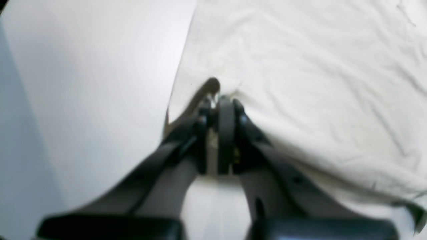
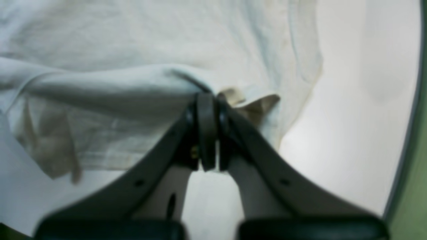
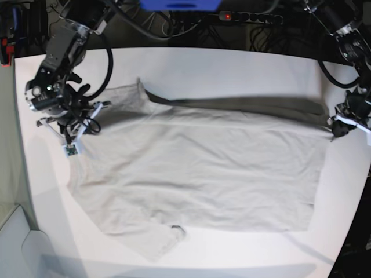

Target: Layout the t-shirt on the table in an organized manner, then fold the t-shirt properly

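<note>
The light grey-beige t-shirt (image 3: 203, 168) lies spread over the white table (image 3: 232, 63), with one sleeve toward the near edge. Its far edge is raised off the table in a taut line between both grippers and casts a dark shadow. My right gripper (image 3: 95, 116) at the left side is shut on a bunched fold of the shirt (image 2: 133, 33); the jaws (image 2: 208, 98) meet on the cloth. My left gripper (image 3: 335, 124) at the right side is shut on the shirt's edge (image 1: 300, 83), its tips (image 1: 222, 98) pressed together on the hem beside bare table (image 1: 83, 83).
Black cables and a power strip (image 3: 249, 17) run behind the table's far edge. The table's curved rim (image 2: 408, 133) is close on the right of the right wrist view, with green floor beyond it. A pale grey surface (image 3: 17, 243) sits past the table's near left corner.
</note>
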